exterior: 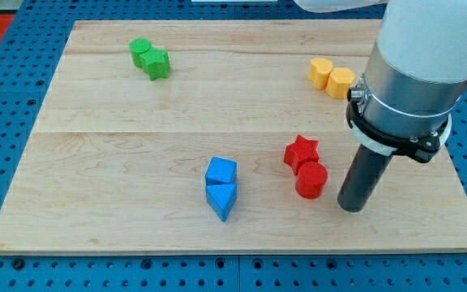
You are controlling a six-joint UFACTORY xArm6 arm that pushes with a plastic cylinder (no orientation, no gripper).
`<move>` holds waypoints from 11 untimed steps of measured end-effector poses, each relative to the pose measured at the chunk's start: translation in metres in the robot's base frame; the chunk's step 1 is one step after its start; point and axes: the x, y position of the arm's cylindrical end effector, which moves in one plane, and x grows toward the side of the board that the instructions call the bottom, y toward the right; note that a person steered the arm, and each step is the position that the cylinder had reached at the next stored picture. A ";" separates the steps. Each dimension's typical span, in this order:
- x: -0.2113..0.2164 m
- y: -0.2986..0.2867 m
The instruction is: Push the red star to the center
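The red star [301,152] lies right of the board's middle, touching a red cylinder [311,180] just below it. My tip [351,207] rests on the board to the right of the red cylinder and below-right of the star, a short gap away from both. The dark rod rises from it into the grey and white arm at the view's upper right.
A blue cube [220,172] and a blue triangular block [222,199] sit together at lower centre. Two green blocks [150,58] lie at the top left. Two yellow blocks [331,76] lie at the top right. The wooden board [96,162] is ringed by a blue pegboard.
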 end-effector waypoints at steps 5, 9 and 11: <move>-0.042 -0.038; -0.107 -0.067; -0.169 -0.101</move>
